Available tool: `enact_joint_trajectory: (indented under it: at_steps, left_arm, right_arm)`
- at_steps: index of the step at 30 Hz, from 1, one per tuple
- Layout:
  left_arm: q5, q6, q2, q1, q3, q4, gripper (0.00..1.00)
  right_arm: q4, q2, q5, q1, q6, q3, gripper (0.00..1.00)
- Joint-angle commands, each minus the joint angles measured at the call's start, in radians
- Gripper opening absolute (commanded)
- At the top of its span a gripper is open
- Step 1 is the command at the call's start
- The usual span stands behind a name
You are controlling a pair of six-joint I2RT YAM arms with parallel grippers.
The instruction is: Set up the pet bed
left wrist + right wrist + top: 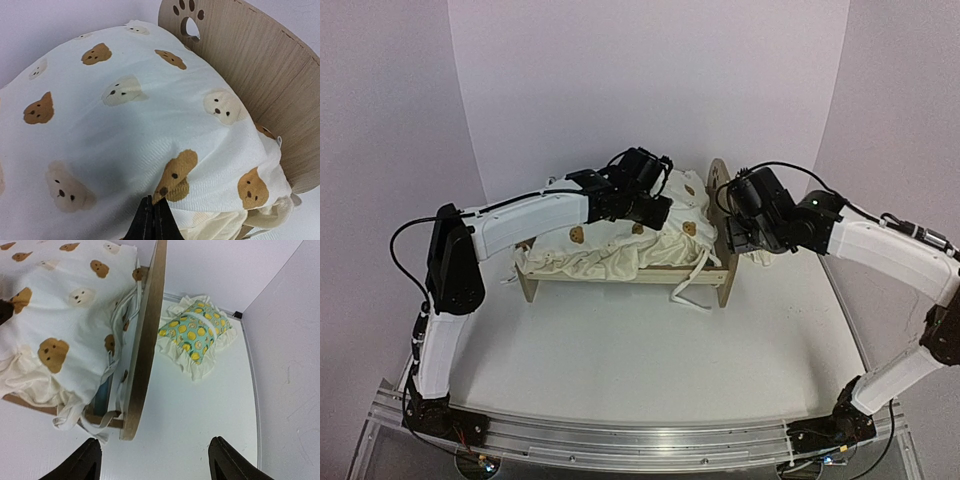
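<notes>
The pet bed (620, 276) is a light-wood frame standing mid-table, with an arched end board (147, 340) on its right side. A cream bear-print cushion (125, 125) lies bunched over it, its ties hanging over the front rail. My left gripper (152, 216) reaches over the bed from the left and is shut on a fold of that cushion near the paw-print end board (260, 75). My right gripper (156, 460) hangs open just right of the end board, over bare table, holding nothing. A sliver of the blue base (102, 395) shows under the cushion.
A small lemon-print pillow (197, 332) with a cream frill lies on the table right of the bed, near the right wall (290, 340). White walls close in the back and both sides.
</notes>
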Motion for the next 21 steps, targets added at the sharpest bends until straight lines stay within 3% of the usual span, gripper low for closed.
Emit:
enact_joint_trajectory:
  at_steps: [1, 7, 11, 17, 21]
  left_arm:
    - [0.026, -0.031, 0.043, -0.020, 0.075, -0.022, 0.04]
    - [0.041, -0.055, 0.066, -0.040, 0.052, -0.006, 0.17]
    - [-0.010, -0.059, 0.067, -0.060, 0.062, -0.023, 0.34]
    - [-0.035, -0.049, -0.066, -0.068, -0.039, 0.034, 0.67]
    - [-0.032, -0.041, -0.153, -0.069, -0.102, 0.050, 0.79]
  right_arm:
    - [0.000, -0.119, -0.137, 0.004, 0.061, -0.115, 0.75]
    - [0.005, -0.207, -0.159, 0.005, 0.093, -0.232, 0.76]
    - [0.022, -0.221, -0.185, 0.005, 0.090, -0.275, 0.76]
    - [0.044, -0.224, -0.217, 0.004, 0.081, -0.281, 0.75]
    - [0.084, -0.228, -0.230, 0.004, 0.081, -0.294, 0.71]
